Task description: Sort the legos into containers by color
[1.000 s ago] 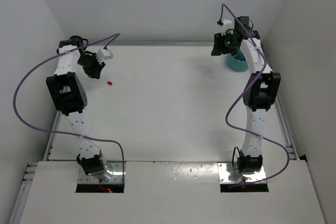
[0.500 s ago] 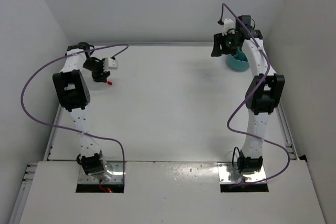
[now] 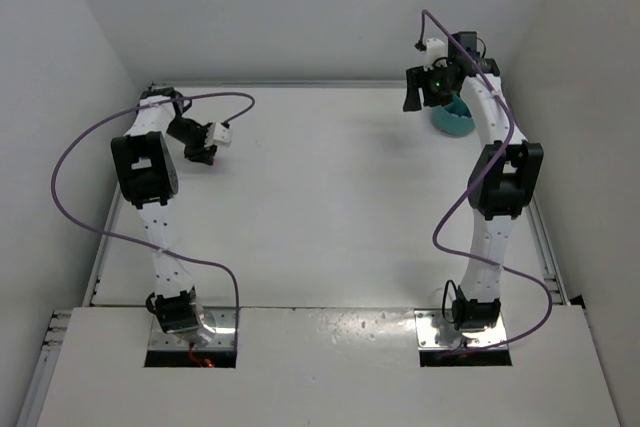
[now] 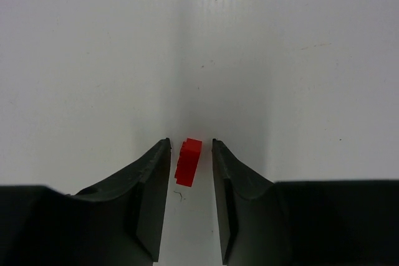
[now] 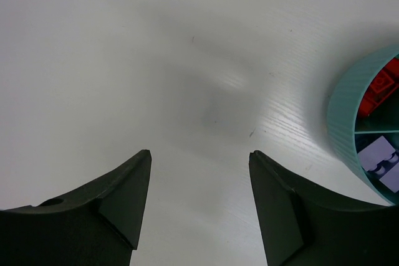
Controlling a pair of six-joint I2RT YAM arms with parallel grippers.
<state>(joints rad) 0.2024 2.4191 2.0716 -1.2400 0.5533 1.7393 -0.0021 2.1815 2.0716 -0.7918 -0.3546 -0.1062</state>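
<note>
Left wrist: red lego (image 4: 188,162) between fingertips of left end effector (image 4: 190,146), jaws narrowly parted, gap each side.

Open table (image 5: 124,60) ahead of right claw (image 5: 199,152); teal tub (image 5: 341,123) walls off 1 side.

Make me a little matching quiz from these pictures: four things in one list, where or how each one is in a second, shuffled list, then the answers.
Things:
1. loose red brick
2. teal tub
3. right tool
4. pale bricks

Places or states:
A. open, nothing between its fingers
B. in a compartment of the tub
C. on the table, between the open fingers of the left tool
D. at the table's far right corner

Pairs: 1-C, 2-D, 3-A, 4-B.
</note>
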